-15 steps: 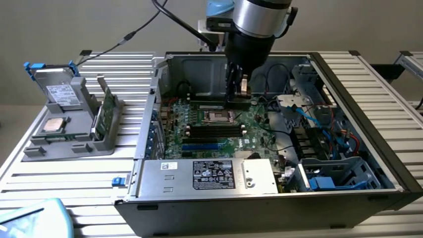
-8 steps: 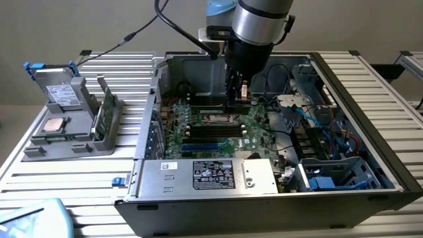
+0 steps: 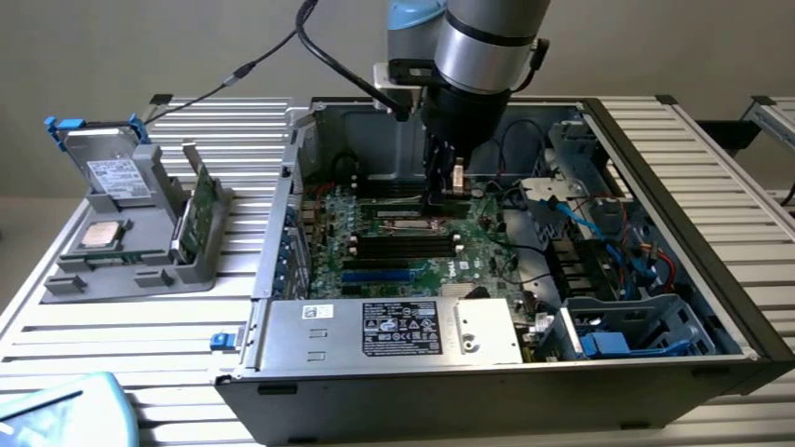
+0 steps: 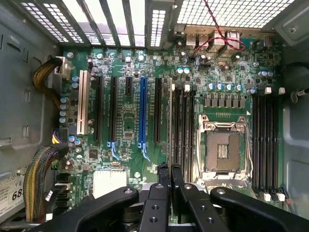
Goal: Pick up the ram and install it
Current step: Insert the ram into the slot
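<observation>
Gripper (image 4: 170, 169) clamped on ram (image 4: 170, 121), held edge-on, long axis approx 9-to-3 o'clock in ext. view, parallel w/ slots (image 4: 183, 125) just beside it.

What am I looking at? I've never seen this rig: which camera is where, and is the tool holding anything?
One picture looks from outside: a robot arm reaches down into an open PC case on a slatted table. Beside it, a grey holder carries a drive, a processor chip and a green board. The other looks from the arm's wrist onto the motherboard. The tool is shut and seems to grip the ram, seen edge-on beside the black slots.
</observation>
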Action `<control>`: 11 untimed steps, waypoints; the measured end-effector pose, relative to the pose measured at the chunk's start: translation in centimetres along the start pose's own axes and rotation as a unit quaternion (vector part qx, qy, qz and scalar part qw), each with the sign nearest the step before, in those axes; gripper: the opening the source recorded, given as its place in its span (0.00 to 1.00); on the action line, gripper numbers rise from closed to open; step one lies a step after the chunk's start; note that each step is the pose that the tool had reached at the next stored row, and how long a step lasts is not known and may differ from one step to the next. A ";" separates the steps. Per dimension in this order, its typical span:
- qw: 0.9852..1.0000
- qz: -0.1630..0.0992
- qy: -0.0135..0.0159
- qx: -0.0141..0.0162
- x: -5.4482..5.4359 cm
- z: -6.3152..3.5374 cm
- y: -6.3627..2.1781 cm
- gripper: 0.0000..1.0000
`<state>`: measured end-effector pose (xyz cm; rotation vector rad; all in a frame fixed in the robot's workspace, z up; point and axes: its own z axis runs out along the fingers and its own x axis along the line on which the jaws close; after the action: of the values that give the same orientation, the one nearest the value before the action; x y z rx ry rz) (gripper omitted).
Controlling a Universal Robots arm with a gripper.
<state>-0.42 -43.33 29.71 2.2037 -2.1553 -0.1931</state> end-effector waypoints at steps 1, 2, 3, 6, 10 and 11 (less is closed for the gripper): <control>1.000 0.000 0.000 0.000 -0.1 0.14 -0.02 0.13; 1.000 0.000 0.001 0.000 -0.2 0.29 -0.04 0.13; 1.000 0.000 0.001 0.000 -0.3 0.44 -0.06 0.13; 1.000 0.001 0.005 0.000 -0.4 0.84 -0.12 0.13; 1.000 0.001 0.010 0.000 -0.5 1.40 -0.19 0.13; 1.000 0.001 0.011 0.000 -0.5 1.56 -0.21 0.13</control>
<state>-0.41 -42.71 28.16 2.1924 -2.1472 -0.1670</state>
